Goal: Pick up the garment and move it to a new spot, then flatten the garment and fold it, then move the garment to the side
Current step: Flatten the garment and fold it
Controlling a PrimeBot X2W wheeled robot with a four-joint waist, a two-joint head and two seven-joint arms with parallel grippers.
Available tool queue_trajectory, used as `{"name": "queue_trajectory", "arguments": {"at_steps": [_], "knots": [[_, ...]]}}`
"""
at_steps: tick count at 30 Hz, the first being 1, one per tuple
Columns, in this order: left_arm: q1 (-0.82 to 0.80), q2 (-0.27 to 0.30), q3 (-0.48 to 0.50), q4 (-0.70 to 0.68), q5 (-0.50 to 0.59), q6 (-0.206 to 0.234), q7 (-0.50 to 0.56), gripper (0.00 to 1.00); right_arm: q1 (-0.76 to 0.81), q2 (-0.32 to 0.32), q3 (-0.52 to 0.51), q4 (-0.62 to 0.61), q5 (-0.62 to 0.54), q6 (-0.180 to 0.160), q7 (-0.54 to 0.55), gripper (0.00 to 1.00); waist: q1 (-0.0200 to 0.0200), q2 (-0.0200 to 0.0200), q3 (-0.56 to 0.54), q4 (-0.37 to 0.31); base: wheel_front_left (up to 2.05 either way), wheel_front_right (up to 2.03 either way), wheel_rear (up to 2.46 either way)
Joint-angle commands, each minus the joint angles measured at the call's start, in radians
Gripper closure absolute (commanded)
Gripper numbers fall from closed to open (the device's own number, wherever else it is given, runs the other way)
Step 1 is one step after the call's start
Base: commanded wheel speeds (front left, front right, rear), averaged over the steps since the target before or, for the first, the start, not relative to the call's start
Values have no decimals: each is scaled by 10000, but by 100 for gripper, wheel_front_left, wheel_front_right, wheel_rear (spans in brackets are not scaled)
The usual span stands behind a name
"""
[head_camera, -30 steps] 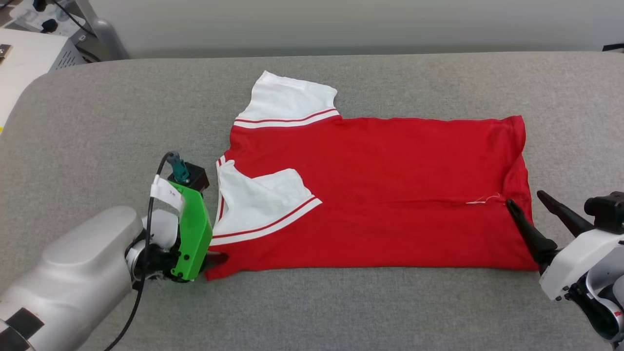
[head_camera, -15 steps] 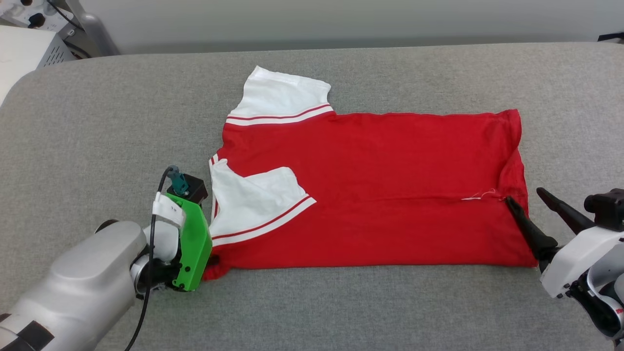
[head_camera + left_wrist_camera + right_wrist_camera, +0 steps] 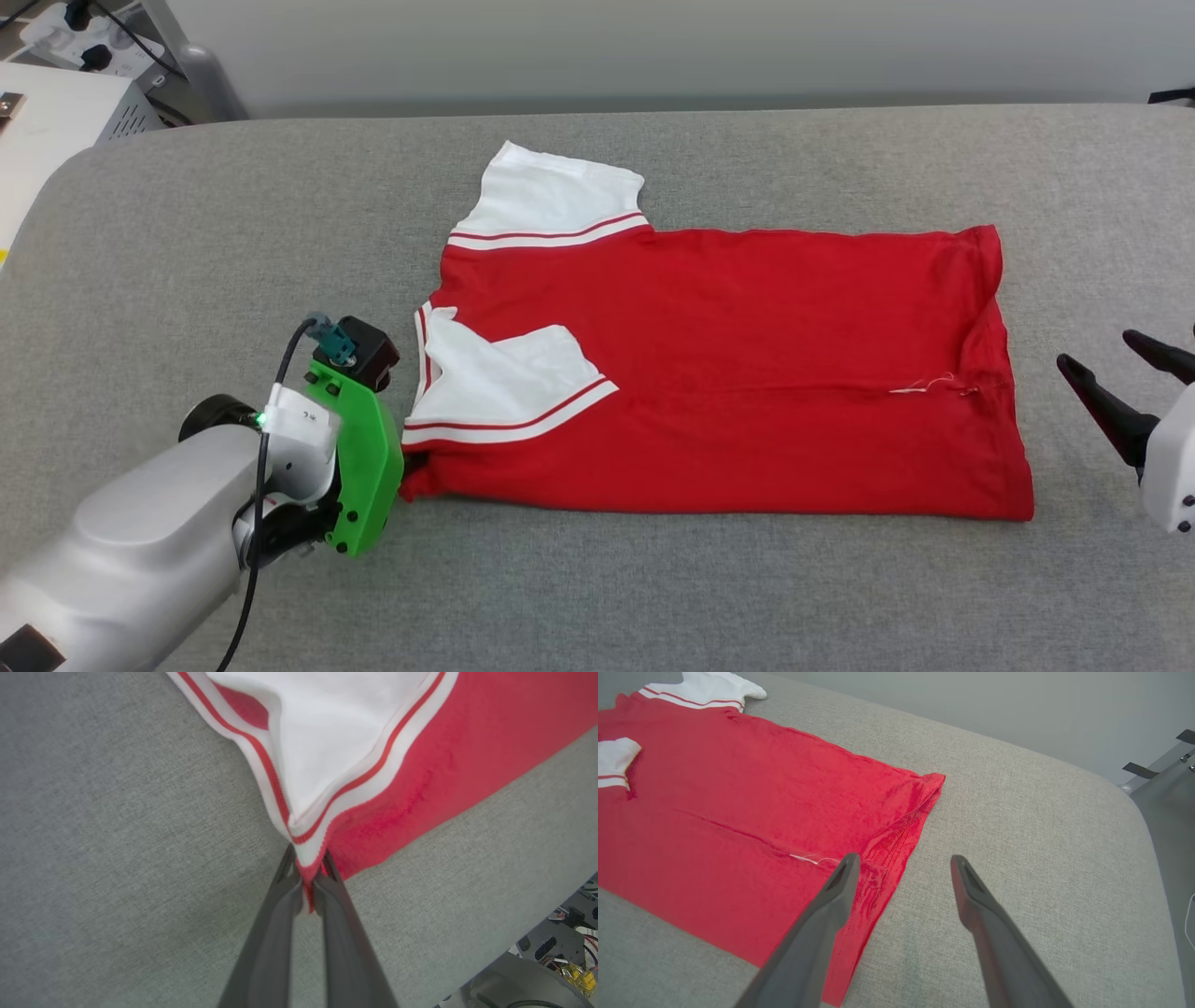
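The garment [image 3: 728, 373], a red T-shirt with white sleeves, lies spread flat on the grey padded surface, its near half folded over so one white sleeve rests on the red body. My left gripper [image 3: 413, 464] is at its near-left corner. In the left wrist view the left gripper [image 3: 308, 877] is shut on that corner of the garment [image 3: 420, 774], where the striped white edge meets the red. My right gripper [image 3: 1097, 348] stands open just right of the hem, apart from it. In the right wrist view the right gripper [image 3: 905, 857] hangs open above the hem of the garment [image 3: 738, 826].
The grey padded surface [image 3: 653, 597] stretches wide on every side of the shirt and rounds off at its right end [image 3: 1134, 812]. A white cabinet with cables [image 3: 56, 112] stands beyond the far-left corner. A pale wall runs along the back.
My left gripper has closed on the shirt's near-left corner, bunching it slightly. My right gripper has drawn back to the right, off the hem. The head view shifted a little.
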Motion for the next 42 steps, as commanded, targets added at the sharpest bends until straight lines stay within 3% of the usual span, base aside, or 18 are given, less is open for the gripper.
{"name": "queue_trajectory", "arguments": {"at_steps": [1,5,11,16,26,27,28,37,42], "knots": [[-193,114,15,-111,212,-29,-118,100,-33,-96,21,-188,164,-7,511,0,0,-1,16,-11,0,0,0],[-338,313,8,-351,378,-29,-276,100,20,-272,220,-538,776,-7,2339,0,0,-1,113,-19,0,0,0],[-541,335,-1,-552,587,-29,-378,100,-90,-102,447,-289,1004,-7,3794,0,0,-1,348,95,0,0,0],[-638,246,-9,-611,741,-29,-416,100,-265,487,709,478,891,-7,4050,0,0,-1,603,240,0,0,0],[-498,97,-25,-515,903,-29,-503,100,-313,1379,1714,2118,995,-7,3429,0,0,-1,899,485,0,0,0],[-429,108,-26,-506,909,-29,-516,100,-321,1392,1780,2150,1024,-7,3292,83,0,-1,880,471,0,0,0],[-331,127,-28,-481,911,-29,-553,100,-325,1386,1859,2185,1065,-7,3139,100,0,-1,827,439,0,0,0],[658,231,-33,-440,488,-29,-997,100,-69,808,2055,1866,1470,-7,1975,100,0,-1,69,176,0,0,0],[1183,568,-34,-722,285,-29,-1239,100,450,397,1878,1171,1715,-7,1602,100,0,-1,-421,101,0,0,0]]}}
